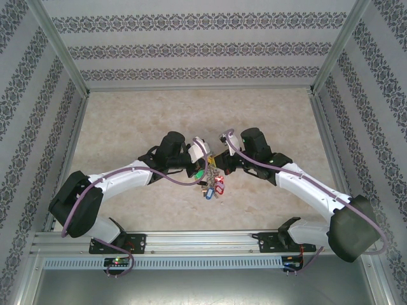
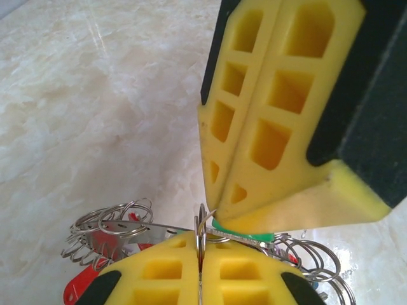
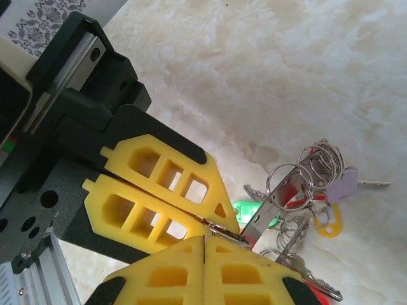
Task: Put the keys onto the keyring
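Note:
Over the middle of the table my two grippers meet tip to tip. My left gripper (image 2: 200,251) is shut on an upright wire ring at the end of the keyring (image 2: 127,225), a flat metal band strung with several split rings. My right gripper (image 3: 205,244) is shut on a small ring joined to the green-tagged key (image 2: 245,233), whose tag (image 3: 250,210) lies just past the fingertips. In the top view the keyring (image 1: 213,182) hangs as a cluster below both grippers, with a red tag (image 1: 220,186) among its keys. I cannot tell which red-tagged key is the loose one.
Yellow, lilac and red tags (image 3: 327,223) hang off the band over the marble tabletop (image 1: 127,127). Patterned walls and metal posts (image 1: 60,47) enclose the table on three sides. An aluminium rail (image 1: 203,241) runs along the near edge by the arm bases.

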### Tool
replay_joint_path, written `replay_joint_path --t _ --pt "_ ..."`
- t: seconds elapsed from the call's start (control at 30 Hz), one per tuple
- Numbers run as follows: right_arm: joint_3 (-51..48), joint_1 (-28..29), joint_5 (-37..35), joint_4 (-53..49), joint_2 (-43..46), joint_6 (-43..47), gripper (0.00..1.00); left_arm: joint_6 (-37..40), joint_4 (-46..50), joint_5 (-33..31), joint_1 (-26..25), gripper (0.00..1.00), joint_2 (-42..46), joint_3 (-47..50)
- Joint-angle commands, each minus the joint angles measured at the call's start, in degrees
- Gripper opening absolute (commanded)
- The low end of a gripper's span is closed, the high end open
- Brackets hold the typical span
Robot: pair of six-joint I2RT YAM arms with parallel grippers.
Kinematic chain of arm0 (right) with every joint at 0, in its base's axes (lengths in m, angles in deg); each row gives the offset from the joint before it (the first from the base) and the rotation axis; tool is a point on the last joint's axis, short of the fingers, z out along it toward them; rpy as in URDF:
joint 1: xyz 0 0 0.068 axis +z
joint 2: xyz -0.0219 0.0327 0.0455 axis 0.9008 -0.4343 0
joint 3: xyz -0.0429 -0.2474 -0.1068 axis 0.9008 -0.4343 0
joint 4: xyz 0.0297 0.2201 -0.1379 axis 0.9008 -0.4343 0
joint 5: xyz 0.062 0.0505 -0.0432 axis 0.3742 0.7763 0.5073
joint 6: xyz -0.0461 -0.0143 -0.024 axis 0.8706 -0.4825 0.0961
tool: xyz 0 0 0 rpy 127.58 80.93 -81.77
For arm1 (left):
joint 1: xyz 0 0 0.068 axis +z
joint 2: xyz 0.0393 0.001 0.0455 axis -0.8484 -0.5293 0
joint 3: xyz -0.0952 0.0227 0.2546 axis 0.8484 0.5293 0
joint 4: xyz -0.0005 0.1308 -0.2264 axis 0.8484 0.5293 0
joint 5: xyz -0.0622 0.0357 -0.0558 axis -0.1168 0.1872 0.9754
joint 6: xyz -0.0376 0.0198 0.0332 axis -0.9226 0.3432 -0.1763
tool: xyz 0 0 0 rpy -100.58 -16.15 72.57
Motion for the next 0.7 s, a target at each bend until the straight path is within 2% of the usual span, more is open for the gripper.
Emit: replay_joint_path --t 0.0,0.07,0.67 --pt "1.0 1.2 -3.7 -2.0 1.8 1.4 0.00 1.0 -1.3 -2.1 -0.6 0.01 0.4 -2.1" --pt "0.5 0.6 -6.2 -2.3 2.3 1.5 0.00 0.9 -1.5 -2.6 -0.7 0.00 0.6 -1.7" --pt "0.1 -0.8 -6.9 -1.4 3.0 1.4 0.00 -1.9 -6.8 0.4 -0.7 0.00 0.0 -0.2"
